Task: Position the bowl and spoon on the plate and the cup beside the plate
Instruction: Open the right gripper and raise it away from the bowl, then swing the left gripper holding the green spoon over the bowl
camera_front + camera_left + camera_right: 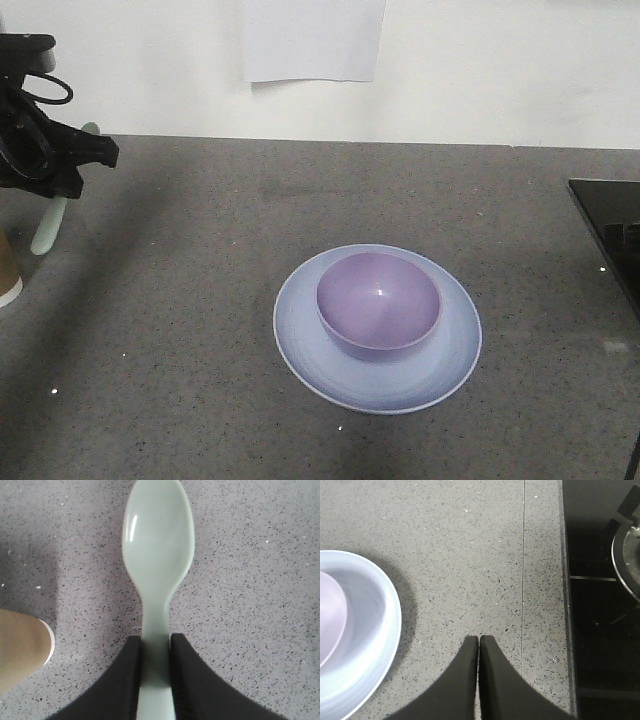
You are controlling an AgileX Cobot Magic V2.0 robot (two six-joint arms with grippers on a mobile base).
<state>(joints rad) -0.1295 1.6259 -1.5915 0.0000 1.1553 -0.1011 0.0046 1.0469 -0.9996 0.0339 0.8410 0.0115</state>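
Left gripper (pixel 155 641) clamps the spoon (pixel 159 545) handle — scoop jutting ahead — right gripper (pixel 479 639) closed.

Grey speckled stone worktop (pixel 180 350) — plate (pixel 390 388) sits flat near centre, paper cup (pixel 7 265) stands at the far left edge, well apart from it. Black hob (pixel 610 220) set in at the right edge — thin seam (pixel 522 580) just beside it.

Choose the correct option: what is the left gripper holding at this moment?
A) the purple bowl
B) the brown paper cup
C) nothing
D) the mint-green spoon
D: the left wrist view shows the left gripper clamped on the handle of the spoon.
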